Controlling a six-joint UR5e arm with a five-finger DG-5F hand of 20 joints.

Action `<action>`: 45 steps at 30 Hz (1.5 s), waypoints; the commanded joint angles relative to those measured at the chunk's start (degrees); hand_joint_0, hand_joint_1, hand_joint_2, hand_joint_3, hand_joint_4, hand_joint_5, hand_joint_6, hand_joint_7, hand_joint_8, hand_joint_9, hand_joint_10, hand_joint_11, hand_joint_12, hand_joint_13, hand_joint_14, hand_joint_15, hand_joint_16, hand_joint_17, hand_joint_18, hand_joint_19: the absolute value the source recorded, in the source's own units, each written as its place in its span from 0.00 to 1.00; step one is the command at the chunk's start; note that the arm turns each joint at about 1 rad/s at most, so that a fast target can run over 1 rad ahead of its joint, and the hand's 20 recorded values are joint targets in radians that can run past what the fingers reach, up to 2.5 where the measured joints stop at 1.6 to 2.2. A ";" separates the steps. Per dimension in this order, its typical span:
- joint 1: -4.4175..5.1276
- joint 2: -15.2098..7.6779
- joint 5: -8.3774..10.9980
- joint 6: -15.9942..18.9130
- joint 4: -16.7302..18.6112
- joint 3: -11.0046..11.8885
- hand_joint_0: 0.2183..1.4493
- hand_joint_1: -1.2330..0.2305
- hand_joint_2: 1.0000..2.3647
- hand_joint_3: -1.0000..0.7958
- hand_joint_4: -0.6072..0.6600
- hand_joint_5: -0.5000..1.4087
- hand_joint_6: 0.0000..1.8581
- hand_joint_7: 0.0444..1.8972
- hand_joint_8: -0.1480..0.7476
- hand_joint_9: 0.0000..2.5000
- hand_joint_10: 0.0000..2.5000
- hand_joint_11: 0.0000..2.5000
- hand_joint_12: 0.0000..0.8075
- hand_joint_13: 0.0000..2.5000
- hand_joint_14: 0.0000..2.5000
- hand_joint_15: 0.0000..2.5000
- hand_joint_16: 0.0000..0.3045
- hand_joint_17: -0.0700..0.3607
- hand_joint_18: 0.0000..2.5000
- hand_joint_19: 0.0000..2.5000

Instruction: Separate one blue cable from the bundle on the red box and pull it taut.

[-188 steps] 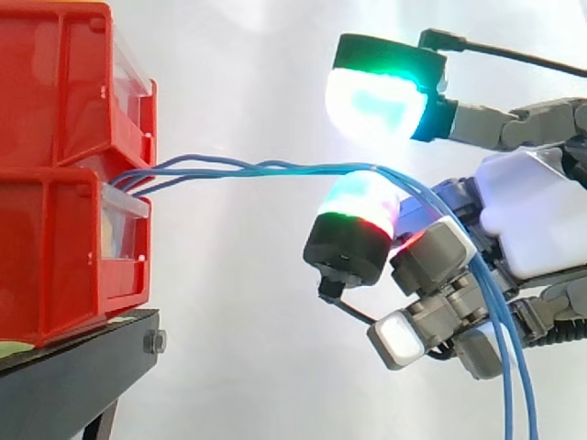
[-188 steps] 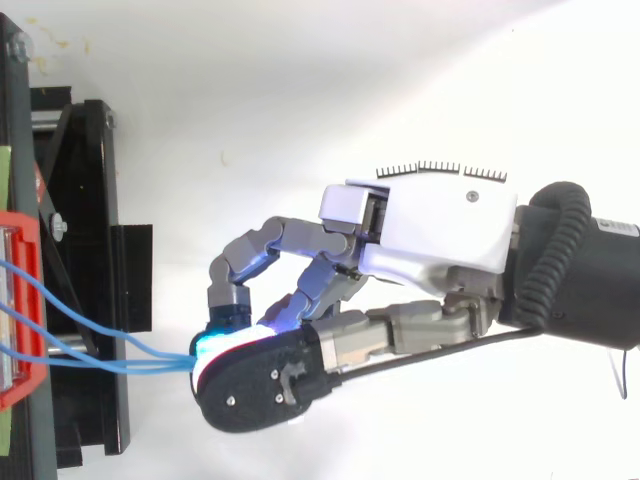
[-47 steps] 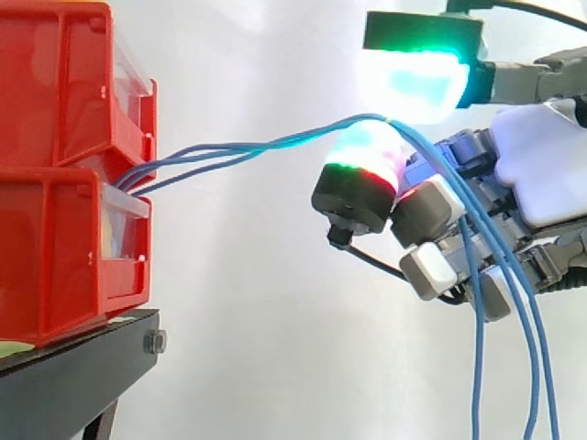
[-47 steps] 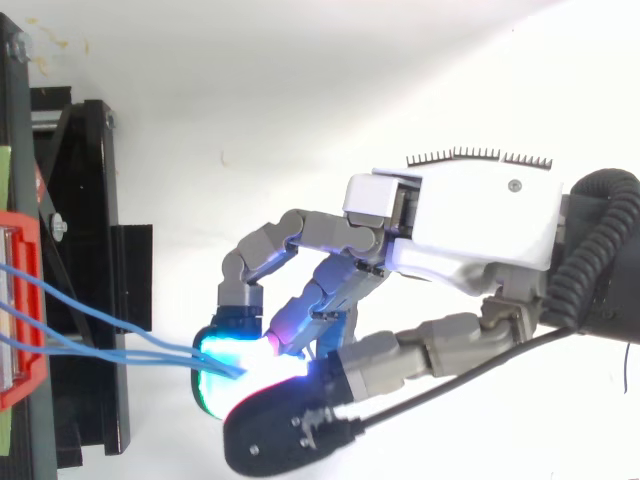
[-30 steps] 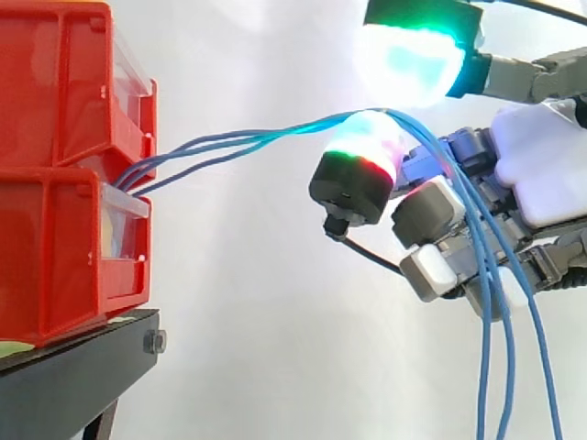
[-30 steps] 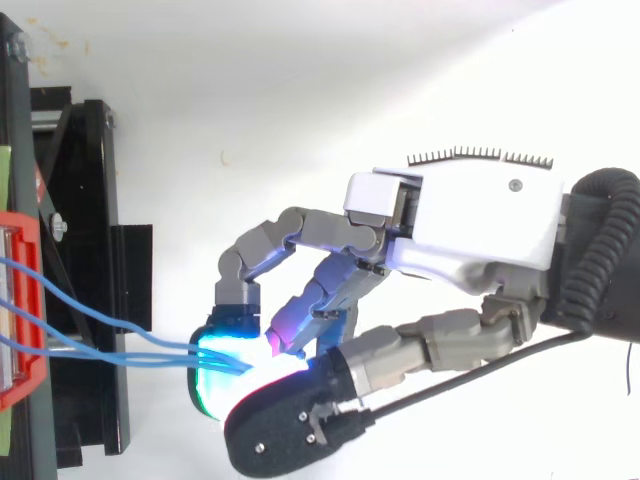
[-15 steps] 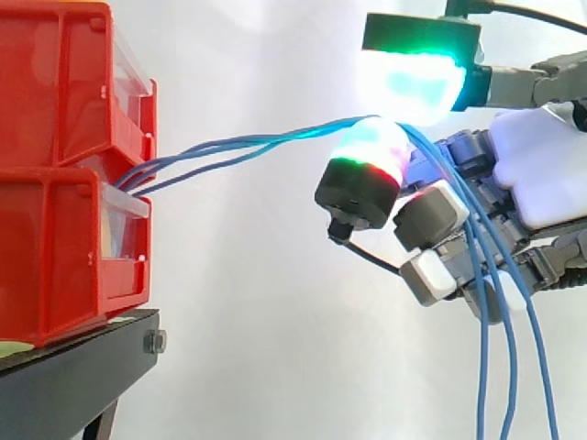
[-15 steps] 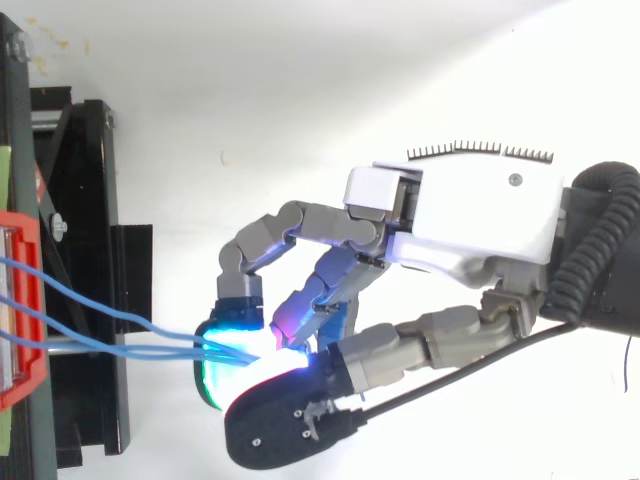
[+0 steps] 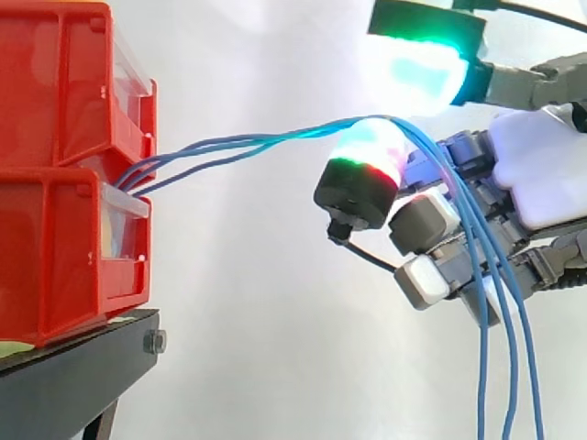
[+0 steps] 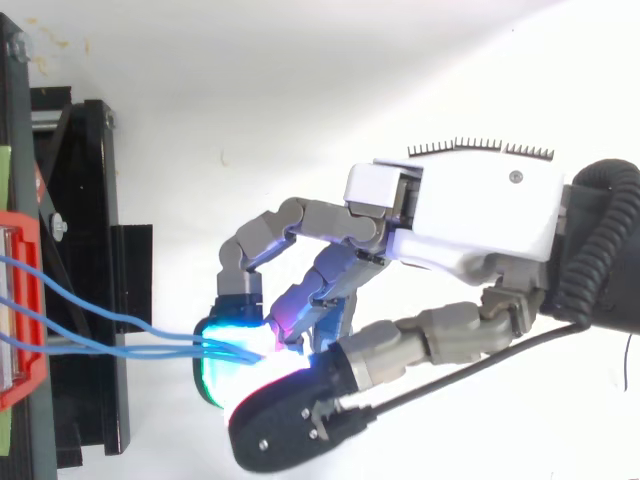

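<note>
- Cables (image 9: 266,139), all blue, come out of the red box (image 9: 55,257). The box sits well out in front of the hand (image 9: 541,174), on a black stand (image 9: 73,367).
- They cross the air in a bunch, go over one glowing fingertip (image 9: 365,156), then hang down below the hand.
- The hand's fingers are bent, and the cables lie hooked over that one bent finger. The big green pad (image 9: 422,60) sits above them with a gap, so nothing is squeezed.
- I think the job now is to pick out one cable, because all of them share the same fingertip and sag a bit.
- To do it well, the top pad should come down on one cable alone. The others should be let slip off the side.
- Then the hand should pull straight away from the box, slow and level. It should stop once that cable makes a straight line.
- A hard tug could yank the cable out of the box.
</note>
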 commanded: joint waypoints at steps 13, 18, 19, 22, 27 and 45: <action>-0.02 0.00 -0.22 0.02 -0.05 0.02 0.29 0.43 0.00 0.31 0.53 0.19 0.41 0.59 0.54 0.38 0.01 0.40 0.49 0.34 0.01 0.26 0.17 0.43 0.31 0.31; -0.02 0.00 -0.22 0.11 -0.05 0.02 0.31 0.41 0.01 0.35 0.52 0.19 0.41 0.60 0.54 0.38 0.01 0.40 0.48 0.34 0.01 0.26 0.16 0.42 0.31 0.31; -0.02 0.00 -0.22 0.11 -0.05 0.02 0.32 0.41 0.01 0.36 0.52 0.19 0.41 0.60 0.54 0.38 0.01 0.41 0.49 0.34 0.01 0.26 0.16 0.42 0.32 0.31; -0.02 0.00 -0.31 0.11 -0.05 0.02 0.32 0.37 0.01 0.40 0.51 0.19 0.42 0.59 0.54 0.39 0.01 0.41 0.49 0.35 0.01 0.26 0.16 0.42 0.32 0.31; -0.02 0.00 -0.31 0.20 -0.05 0.02 0.33 0.31 0.01 0.44 0.50 0.18 0.44 0.57 0.54 0.38 0.01 0.42 0.49 0.34 0.01 0.26 0.16 0.42 0.33 0.30; -0.02 0.00 -0.31 0.20 -0.05 0.02 0.23 0.42 0.00 0.28 0.57 0.18 0.43 0.56 0.57 0.38 0.01 0.41 0.51 0.34 0.01 0.26 0.18 0.44 0.33 0.30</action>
